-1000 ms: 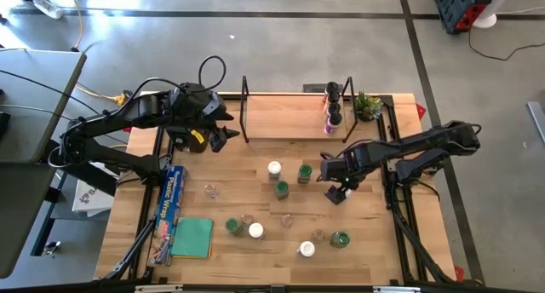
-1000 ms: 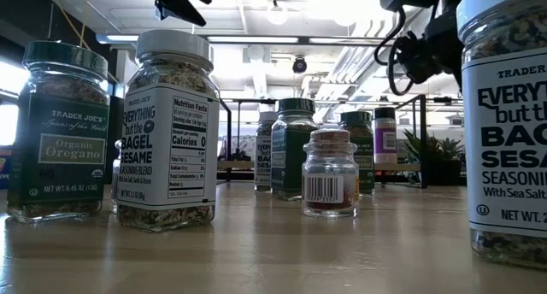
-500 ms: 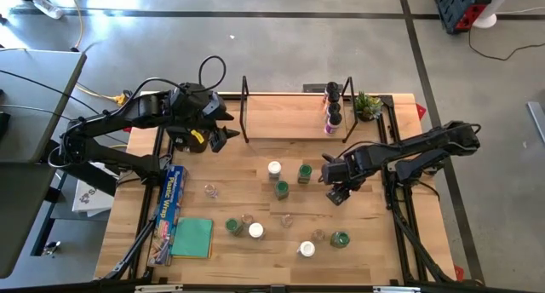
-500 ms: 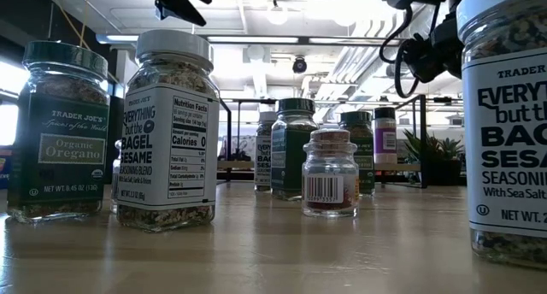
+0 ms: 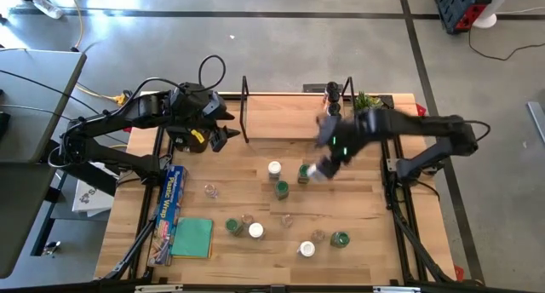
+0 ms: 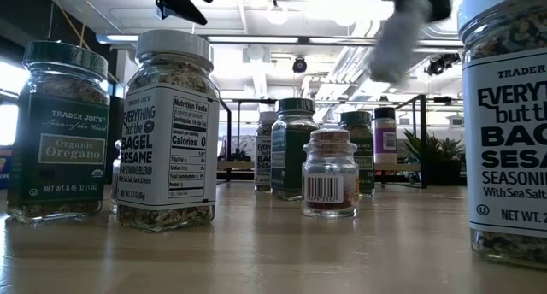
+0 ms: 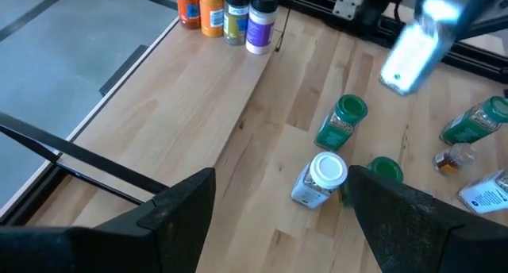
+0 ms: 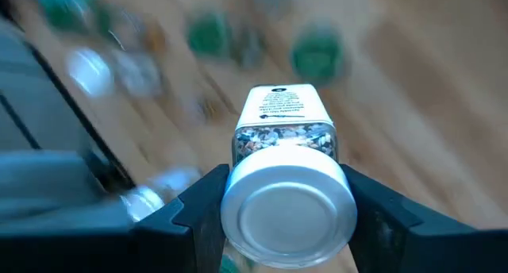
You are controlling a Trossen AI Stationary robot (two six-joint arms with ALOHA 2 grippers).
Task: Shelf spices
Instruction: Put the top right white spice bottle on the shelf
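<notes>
Right gripper (image 8: 286, 217) clamped on white-lid jar (image 8: 287, 195), mid-air center-right of high view, heading for shelf (image 5: 285, 118). Next: set it upright beside shelved jars (image 5: 332, 106). Left gripper (image 7: 278, 217) partly open, empty, parked upper left.

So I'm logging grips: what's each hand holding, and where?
Right hand grips a white-lidded spice jar at its lid end; left hand holds nothing.

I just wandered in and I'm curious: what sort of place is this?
Probably a robotics lab or workshop: a wooden table of spice jars flanked by two robot arms, a bare concrete floor, and open ceiling ducts and lights.
</notes>
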